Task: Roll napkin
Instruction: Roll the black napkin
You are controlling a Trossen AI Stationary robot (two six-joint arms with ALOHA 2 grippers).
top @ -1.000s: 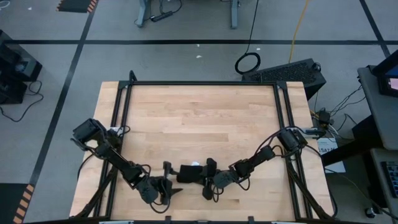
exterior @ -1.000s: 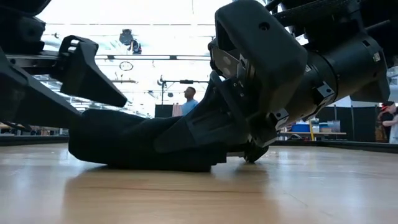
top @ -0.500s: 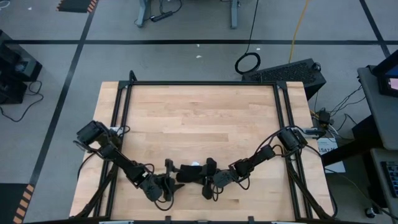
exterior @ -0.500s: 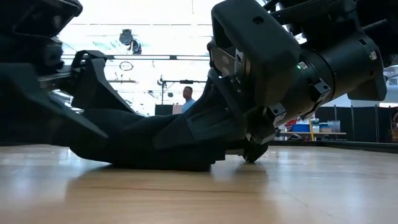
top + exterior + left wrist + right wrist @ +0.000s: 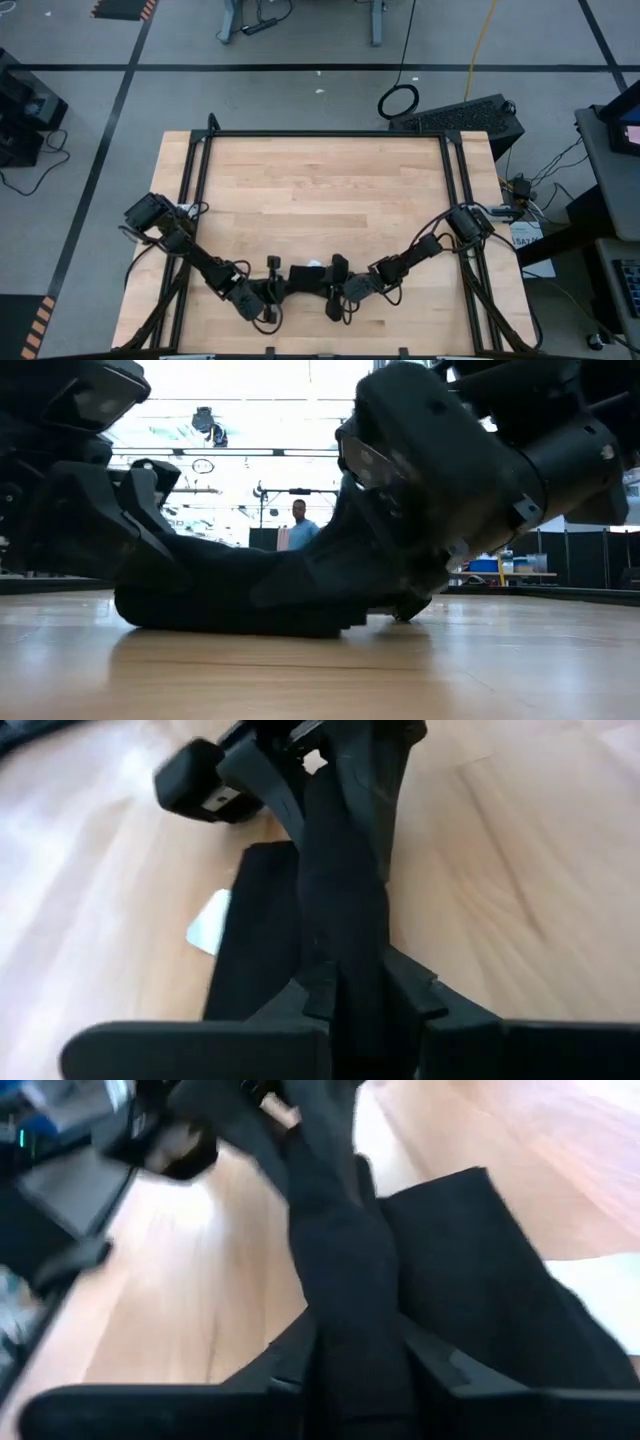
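The black napkin (image 5: 305, 278) lies bunched on the wooden table near its front edge, with its underside on the wood (image 5: 220, 622). Its small white tag (image 5: 210, 920) shows at the far side. My left gripper (image 5: 272, 288) is at the napkin's left end and my right gripper (image 5: 336, 287) at its right end, facing each other, each shut on the cloth. A raised ridge of cloth (image 5: 345, 870) runs from one gripper to the other. My left gripper pinches the raised ridge of cloth at the napkin's left end (image 5: 350, 955) between its two fingers. It comes in low from the table's left, along the ridge. The napkin's flat part (image 5: 255, 950) stays on the table. My right gripper pinches the same ridge at the napkin's right end (image 5: 345, 1280) between its two fingers. It comes in low from the table's right. The flat part of the napkin (image 5: 470, 1270) lies on the wood beside the fingers.
Bare wood (image 5: 320, 190) stretches toward the far edge. Black frame rails (image 5: 200, 170) run along the table's left, right and far sides. A person (image 5: 300, 520) stands far off in the room behind.
My left gripper has moved toward the table's right edge onto the napkin's left end and has shut on it. My right gripper has kept its hold. The napkin has stayed in place on the table.
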